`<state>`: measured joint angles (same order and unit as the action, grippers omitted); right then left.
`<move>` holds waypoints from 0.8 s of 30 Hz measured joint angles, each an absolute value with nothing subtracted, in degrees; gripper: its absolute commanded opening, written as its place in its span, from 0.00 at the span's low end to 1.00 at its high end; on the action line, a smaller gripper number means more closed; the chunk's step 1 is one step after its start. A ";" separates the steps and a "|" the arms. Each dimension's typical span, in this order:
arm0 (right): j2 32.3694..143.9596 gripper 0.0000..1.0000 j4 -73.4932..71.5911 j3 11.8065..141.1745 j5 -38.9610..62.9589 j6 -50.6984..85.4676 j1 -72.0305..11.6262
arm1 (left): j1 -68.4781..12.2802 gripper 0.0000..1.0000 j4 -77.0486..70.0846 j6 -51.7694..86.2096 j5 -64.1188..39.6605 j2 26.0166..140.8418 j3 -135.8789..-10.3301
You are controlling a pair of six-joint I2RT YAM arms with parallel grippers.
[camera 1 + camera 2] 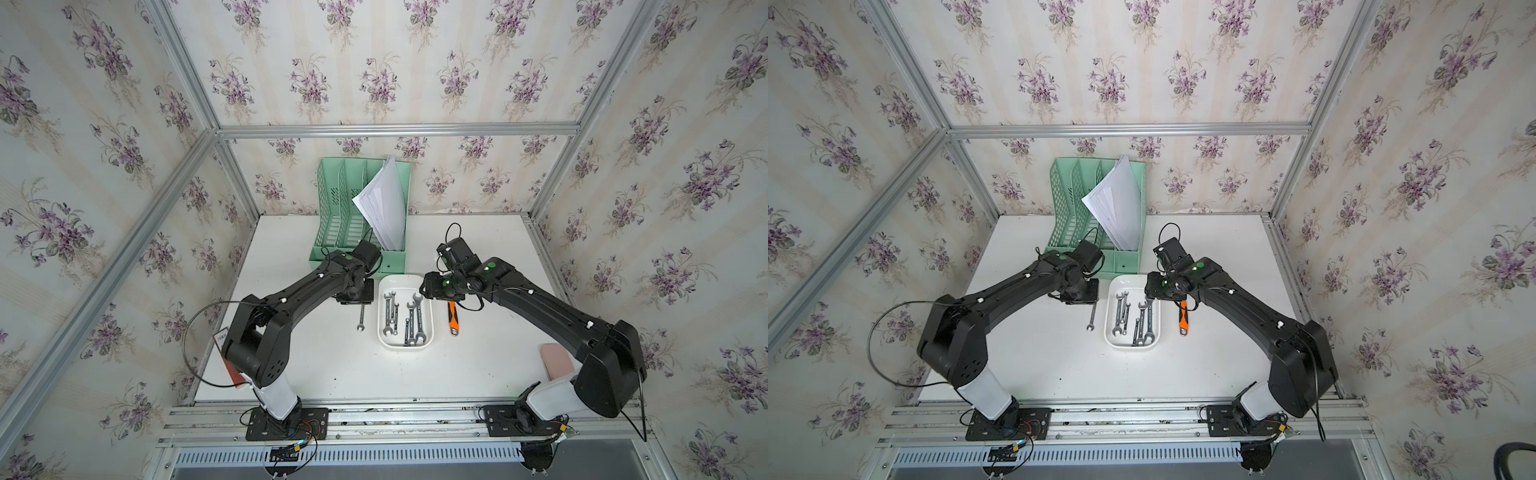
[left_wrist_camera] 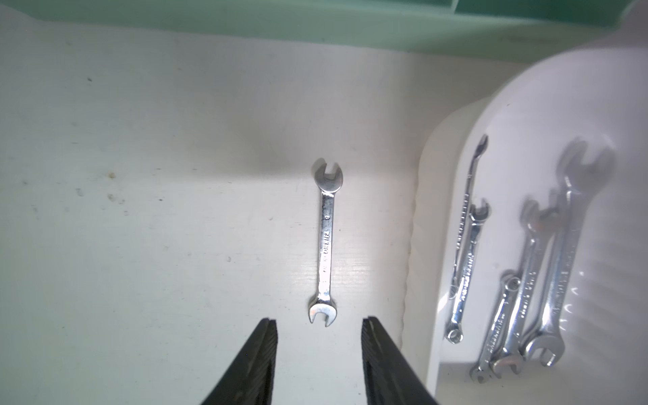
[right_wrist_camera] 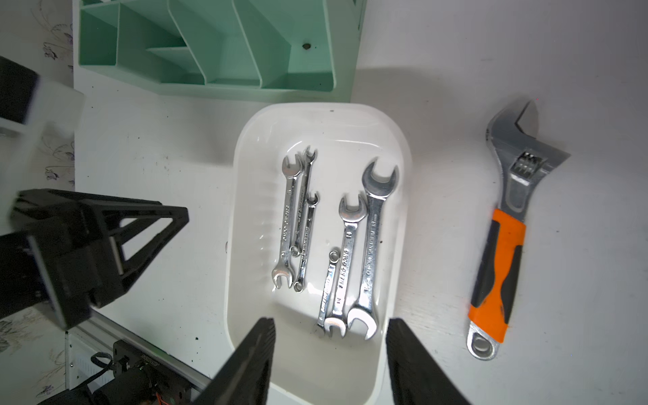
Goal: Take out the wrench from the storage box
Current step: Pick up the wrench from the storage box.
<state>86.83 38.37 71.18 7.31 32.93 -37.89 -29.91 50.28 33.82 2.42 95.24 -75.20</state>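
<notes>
**Left claw spread, one wrench out on the table**

My left gripper has its jaws apart with nothing between them. One wrench lies flat on the table just ahead of the tips, beside the storage box and outside it. My right gripper hangs spread and empty above the box, where several other wrenches lie. An adjustable wrench rests on the table at the box's far side.

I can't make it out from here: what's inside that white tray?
Six silver wrenches lie inside the storage box, in two overlapping clusters. Nothing else shows; the floor around them is bare.
</notes>
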 measured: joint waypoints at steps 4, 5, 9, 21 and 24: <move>91.13 0.56 37.52 73.47 7.51 33.26 -39.46 | -29.54 0.58 51.42 33.47 4.03 88.66 -75.13; 92.49 0.56 37.50 74.32 7.29 33.30 -39.99 | -29.56 0.61 51.33 33.41 4.40 86.67 -74.87; 97.51 0.56 37.15 77.41 6.87 33.47 -41.82 | -29.41 0.66 51.72 33.36 5.63 80.44 -73.78; 107.61 0.50 37.58 80.14 3.70 34.15 -43.66 | -27.99 0.68 52.05 32.05 7.68 74.48 -71.09; 108.71 0.49 37.56 79.79 3.49 34.57 -43.77 | -27.81 0.68 51.92 31.97 7.44 74.83 -70.41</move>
<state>108.71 37.56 79.79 3.49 34.57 -43.77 -27.81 51.92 31.97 7.44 74.83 -70.41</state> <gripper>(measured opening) 0.490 0.679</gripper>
